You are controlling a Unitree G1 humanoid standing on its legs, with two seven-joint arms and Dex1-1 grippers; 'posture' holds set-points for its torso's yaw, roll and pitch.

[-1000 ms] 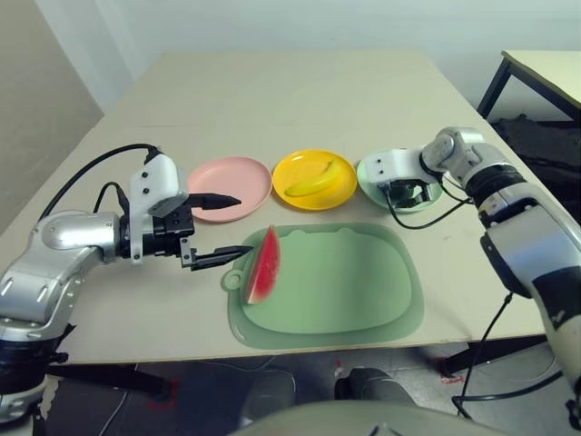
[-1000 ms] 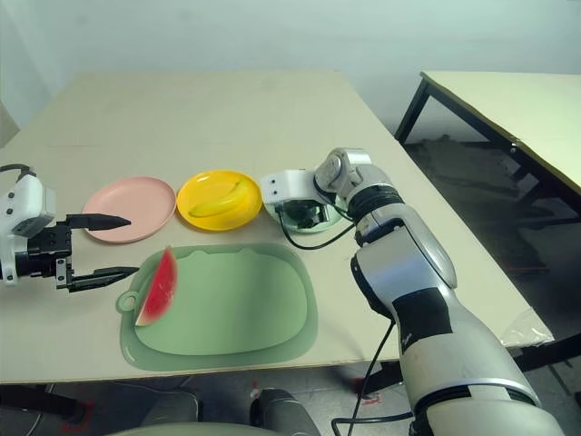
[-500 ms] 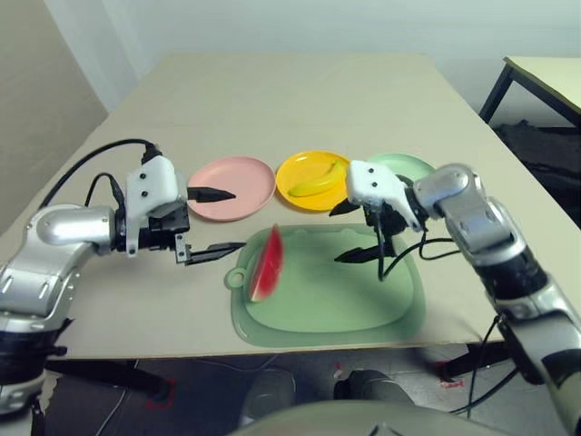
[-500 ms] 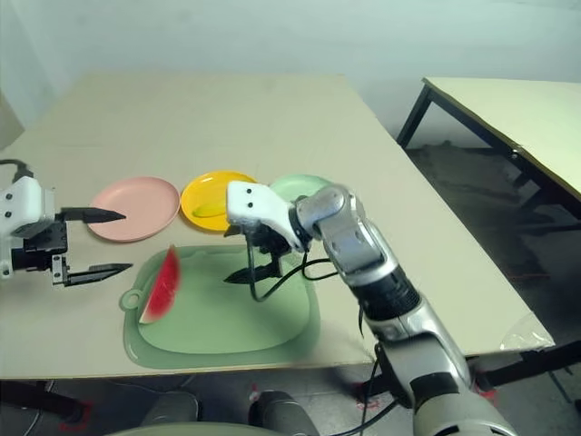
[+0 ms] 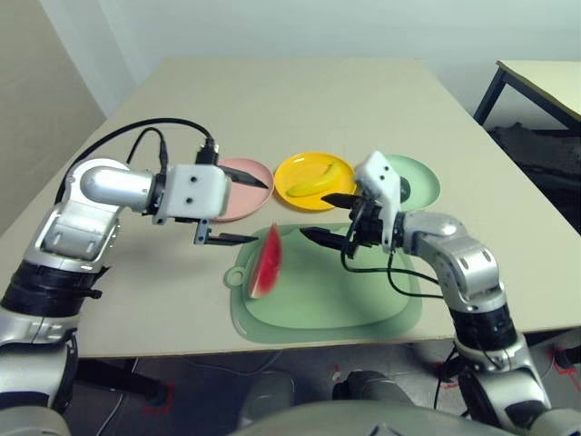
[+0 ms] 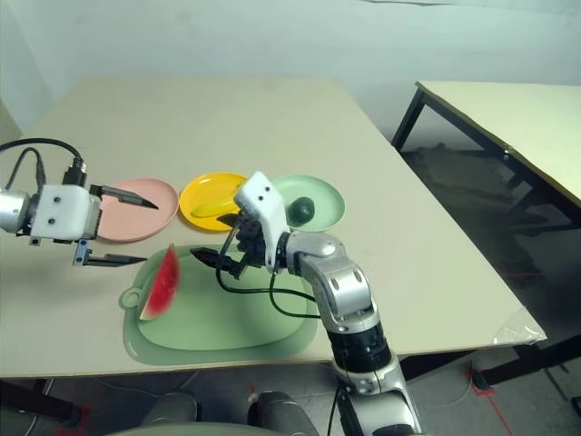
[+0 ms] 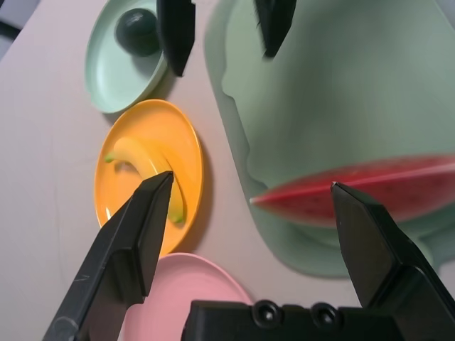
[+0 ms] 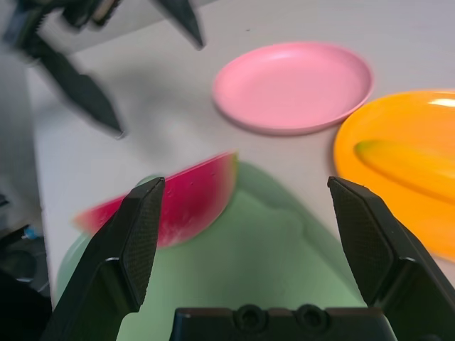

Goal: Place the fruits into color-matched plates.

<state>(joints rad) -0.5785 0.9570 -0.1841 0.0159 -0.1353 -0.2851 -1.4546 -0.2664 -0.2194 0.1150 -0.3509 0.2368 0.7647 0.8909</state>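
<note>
**Watermelon on mat, both grippers spread beside it**

Watermelon [image 5: 264, 264] stands on edge at the left end of the pale green mat [image 5: 363, 300], red face up, green rind along its lower curve. It is touched by neither gripper. Banana [image 5: 313, 184] lies in the yellow plate [image 5: 338, 171]. Avocado [image 6: 302, 210] sits in the mint plate [image 6: 329, 202]. Pink plate [image 6: 159, 216] carries no fruit. The three plates stand in a row on the worktop [image 5: 300, 100] just beyond the mat: pink at the robot's left, yellow in the middle, mint at the right.

Left gripper [image 5: 241, 207] hangs above the worktop, just left of the watermelon, near the pink plate. Its two black fingers are spread wide, one over the pink plate's near edge, the other low by the mat's left edge. Nothing lies between them. In the left wrist view the watermelon shows between the fingertips, further out along the mat.

Right gripper [image 5: 327, 218] hangs over the far part of the mat, right of the watermelon and in front of the yellow and mint plates. Its fingers point toward the watermelon and are spread wide, holding nothing. In the right wrist view the watermelon and the pink plate lie ahead between the fingers.

A black cable [image 5: 404, 282] trails from the right wrist across the mat.
</note>
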